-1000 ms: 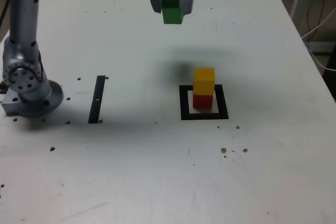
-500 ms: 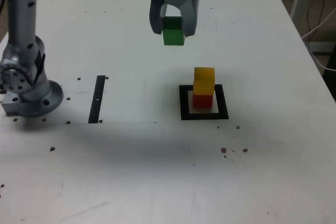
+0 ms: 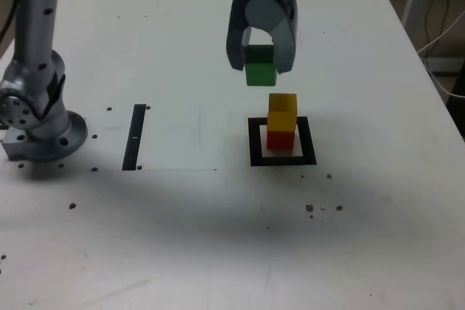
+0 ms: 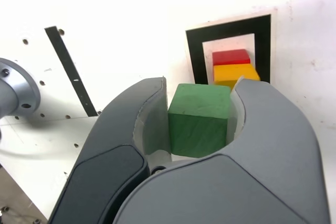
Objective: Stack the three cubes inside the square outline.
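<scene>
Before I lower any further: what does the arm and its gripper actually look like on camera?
The arm is silver-grey metal with small dark screw holes, on a round flanged base. The gripper has two broad, curved grey fingers with paler inner pads and a black wrist housing. No markings show on either.

Your gripper (image 3: 261, 63) hangs high over table, pointing down, jaws clamped on green cube (image 3: 260, 67), one jaw on each side. Wrist view confirms: your grey fingers (image 4: 140, 124) press cube's opposite faces, cube square between them. Your arm's silver base (image 3: 40, 125) sits at exterior view's left; upper links mostly out of frame, so pose there unclear.
</scene>
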`<move>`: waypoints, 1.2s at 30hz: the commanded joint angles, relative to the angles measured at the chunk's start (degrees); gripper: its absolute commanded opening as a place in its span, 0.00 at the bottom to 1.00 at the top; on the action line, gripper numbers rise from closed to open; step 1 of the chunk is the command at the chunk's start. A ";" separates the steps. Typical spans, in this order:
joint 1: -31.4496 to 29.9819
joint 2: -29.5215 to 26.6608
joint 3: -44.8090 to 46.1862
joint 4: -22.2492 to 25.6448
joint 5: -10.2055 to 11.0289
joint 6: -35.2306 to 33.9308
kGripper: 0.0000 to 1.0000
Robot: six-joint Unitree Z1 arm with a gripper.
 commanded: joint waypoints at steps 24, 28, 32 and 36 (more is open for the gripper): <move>-1.88 5.21 -4.00 0.54 -1.99 -0.42 0.30; -1.70 5.62 -4.03 0.37 -1.79 -0.33 0.30; -1.56 5.92 -4.03 0.09 -1.70 -0.23 0.38; -1.35 6.16 -3.92 -0.25 -1.63 0.00 0.77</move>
